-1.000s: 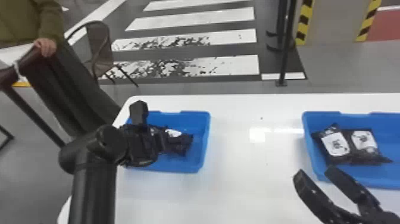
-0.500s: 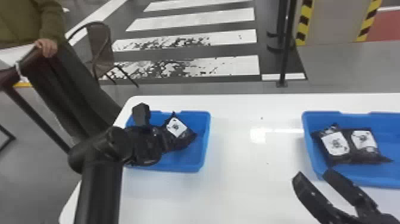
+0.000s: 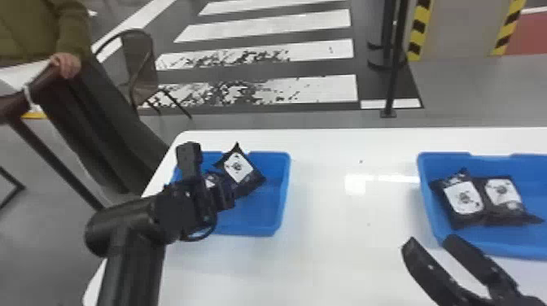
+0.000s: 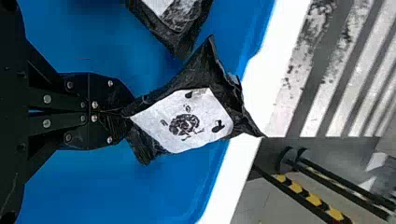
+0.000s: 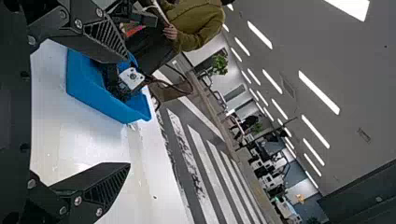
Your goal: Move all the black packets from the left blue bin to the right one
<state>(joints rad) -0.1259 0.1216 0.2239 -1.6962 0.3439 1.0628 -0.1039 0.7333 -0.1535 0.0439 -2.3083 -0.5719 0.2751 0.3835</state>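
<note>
Left gripper (image 3: 232, 194): fingers pinched nearly together, clamped on edge of packet (image 3: 239, 167), over left bin (image 3: 260, 226). Right gripper (image 3: 430, 243): fingers well apart, near right bin (image 3: 425, 193).

Head view: taken from above the white table (image 3: 325, 264), faced forward and down, left blue bin (image 3: 281, 203) and right blue bin (image 3: 500, 248) both taken in at middle range. Left wrist view: set close over the left blue bin, aimed past its rim, turned sideways. Right wrist view: aimed across the table at that bin, farther off, and up to ceiling lights (image 5: 320, 92). Striped floor (image 3: 333, 89) and left blue bin shared by all three
</note>
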